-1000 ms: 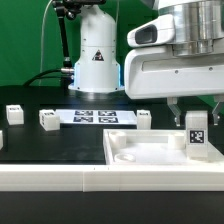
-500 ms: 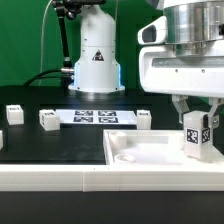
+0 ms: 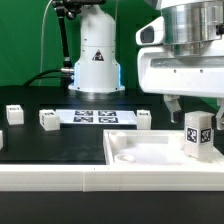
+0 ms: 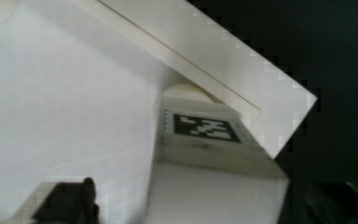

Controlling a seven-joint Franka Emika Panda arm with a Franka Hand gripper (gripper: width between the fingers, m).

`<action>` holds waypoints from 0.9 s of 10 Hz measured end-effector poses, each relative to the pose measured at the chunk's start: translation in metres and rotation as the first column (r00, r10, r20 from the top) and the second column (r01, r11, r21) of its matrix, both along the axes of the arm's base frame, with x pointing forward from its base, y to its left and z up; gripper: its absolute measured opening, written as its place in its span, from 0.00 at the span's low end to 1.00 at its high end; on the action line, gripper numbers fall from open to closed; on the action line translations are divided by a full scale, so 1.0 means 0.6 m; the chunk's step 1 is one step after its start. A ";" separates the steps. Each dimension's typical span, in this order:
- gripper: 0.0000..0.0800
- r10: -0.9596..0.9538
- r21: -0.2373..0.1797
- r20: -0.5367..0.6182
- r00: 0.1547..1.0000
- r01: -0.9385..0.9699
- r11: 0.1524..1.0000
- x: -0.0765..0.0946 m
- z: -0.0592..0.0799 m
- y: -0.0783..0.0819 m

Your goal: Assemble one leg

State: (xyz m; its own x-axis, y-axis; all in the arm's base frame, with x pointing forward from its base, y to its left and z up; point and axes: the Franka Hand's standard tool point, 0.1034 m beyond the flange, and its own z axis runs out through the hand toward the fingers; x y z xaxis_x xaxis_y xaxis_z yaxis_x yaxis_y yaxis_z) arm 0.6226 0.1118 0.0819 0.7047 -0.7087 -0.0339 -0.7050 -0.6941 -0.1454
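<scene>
At the exterior view's left, a small white plastic block (image 3: 13, 112) sits on the black table (image 3: 60, 145), and a second small white block (image 3: 48, 118) lies a little to its right. Next comes the marker board (image 3: 95, 117), flat on the table, with the white robot base (image 3: 97, 52) standing behind it at the far side. A third small white block (image 3: 143, 118) lies just beyond the board's right end.

Nearer the camera, the wide flat white square panel (image 3: 145, 152) fills the near right part of the scene, with a rounded recess showing at its near left corner. The leg (image 3: 197, 137), a small white rectangular post with a black-and-white marker tag on its face, stands upright on the right part of this panel. Whether its foot sits in a recess cannot be told.

The gripper (image 3: 196, 107) hangs directly above the leg. Its dark fingers (image 3: 171, 103) are spread wide, one on each side of the post's top, and both stand apart from it, so they grasp nothing. The wrist view agrees. There the leg (image 4: 208, 150) shows with its tag facing the camera, lying between the two fingers (image 4: 66, 200), with a gap of white panel (image 4: 69, 100) between the post and the dark finger at its side.
</scene>
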 end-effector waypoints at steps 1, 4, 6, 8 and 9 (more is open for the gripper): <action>0.80 0.144 -0.014 0.017 0.989 -0.143 0.990 0.000 0.000 -0.002; 0.81 0.518 -0.071 0.034 0.855 -0.515 0.854 -0.003 -0.001 0.005; 0.81 0.668 -0.116 0.025 0.744 -0.661 0.741 -0.004 0.000 0.011; 0.81 0.764 -0.150 0.022 0.645 -0.753 0.641 -0.005 -0.002 0.015; 0.81 0.800 -0.159 0.021 0.600 -0.788 0.595 -0.006 -0.004 0.014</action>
State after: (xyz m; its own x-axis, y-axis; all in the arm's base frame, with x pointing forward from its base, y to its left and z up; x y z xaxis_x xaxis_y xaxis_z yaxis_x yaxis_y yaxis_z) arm 0.6190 0.1201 0.0797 0.9857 0.1396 0.0940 0.1445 -0.9884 -0.0476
